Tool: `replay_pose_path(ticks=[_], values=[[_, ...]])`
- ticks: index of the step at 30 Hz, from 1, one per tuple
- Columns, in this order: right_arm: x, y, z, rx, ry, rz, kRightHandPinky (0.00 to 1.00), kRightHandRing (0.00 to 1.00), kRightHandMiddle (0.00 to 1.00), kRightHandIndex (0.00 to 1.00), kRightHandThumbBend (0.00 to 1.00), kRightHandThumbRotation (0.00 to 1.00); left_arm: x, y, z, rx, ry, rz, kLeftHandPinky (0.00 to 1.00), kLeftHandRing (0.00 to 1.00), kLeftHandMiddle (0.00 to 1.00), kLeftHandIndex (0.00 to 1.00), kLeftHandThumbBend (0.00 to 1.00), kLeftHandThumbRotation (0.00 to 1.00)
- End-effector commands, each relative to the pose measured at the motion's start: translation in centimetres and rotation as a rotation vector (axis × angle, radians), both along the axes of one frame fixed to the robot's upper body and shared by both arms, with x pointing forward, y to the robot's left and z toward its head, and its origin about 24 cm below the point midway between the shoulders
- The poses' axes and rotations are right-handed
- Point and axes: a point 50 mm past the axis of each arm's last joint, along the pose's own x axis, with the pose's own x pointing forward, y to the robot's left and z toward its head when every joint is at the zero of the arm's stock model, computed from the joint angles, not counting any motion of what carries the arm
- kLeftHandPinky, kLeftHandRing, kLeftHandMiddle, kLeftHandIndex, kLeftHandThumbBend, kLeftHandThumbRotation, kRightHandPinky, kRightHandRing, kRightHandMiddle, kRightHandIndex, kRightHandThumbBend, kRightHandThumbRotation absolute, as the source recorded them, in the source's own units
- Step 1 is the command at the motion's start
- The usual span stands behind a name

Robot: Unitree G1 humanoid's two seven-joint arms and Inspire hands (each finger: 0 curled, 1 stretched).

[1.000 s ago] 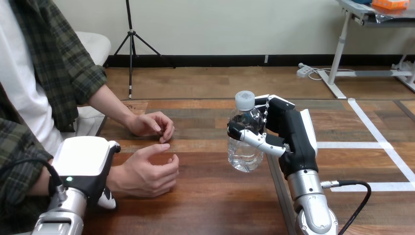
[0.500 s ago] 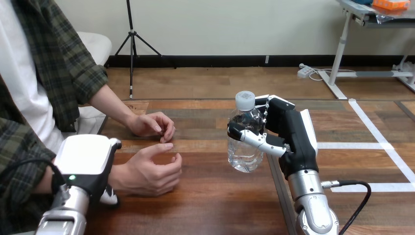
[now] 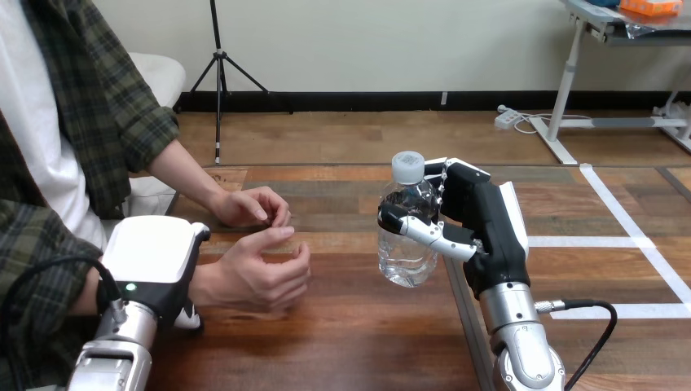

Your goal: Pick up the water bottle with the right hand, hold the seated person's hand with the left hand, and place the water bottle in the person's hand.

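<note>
White shell of your left hand (image 3: 155,257) sits right over the person's wrist (image 3: 202,285), probably to steady it for the hand-off, but I can't tell if it's actually gripping or just resting there. The person's nearer hand (image 3: 259,273) is loosely cupped, thumb side up, low over the worktop (image 3: 342,342), so it looks ready to receive. Further out, your right hand (image 3: 489,224) is wrapped round the water bottle (image 3: 406,228), thumb across the front, keeping it upright and well apart from the person. Bottle's clear ribbed plastic with a white cap; can't tell how full. The person's other hand (image 3: 253,205) rests furthest back, out of the way.
</note>
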Motion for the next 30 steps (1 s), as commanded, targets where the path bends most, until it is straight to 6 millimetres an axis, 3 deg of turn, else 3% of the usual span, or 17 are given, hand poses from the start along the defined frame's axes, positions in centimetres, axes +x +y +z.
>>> replay_pose_path(ticks=[1, 30], values=[[1.42, -0.18, 3.14, 0.007, -0.144, -0.009, 0.35, 0.41, 0.46, 0.50, 0.62, 0.00, -0.34, -0.08, -1.58, -0.005, 0.051, -0.017, 0.74, 0.75, 0.76, 0.74, 0.88, 0.00], [1.68, -0.15, 3.51, 0.024, -0.153, 0.000, 0.37, 0.41, 0.46, 0.50, 0.62, 0.00, -0.21, -1.01, -2.18, -0.065, 0.055, -0.072, 0.65, 0.66, 0.68, 0.67, 0.85, 0.00]])
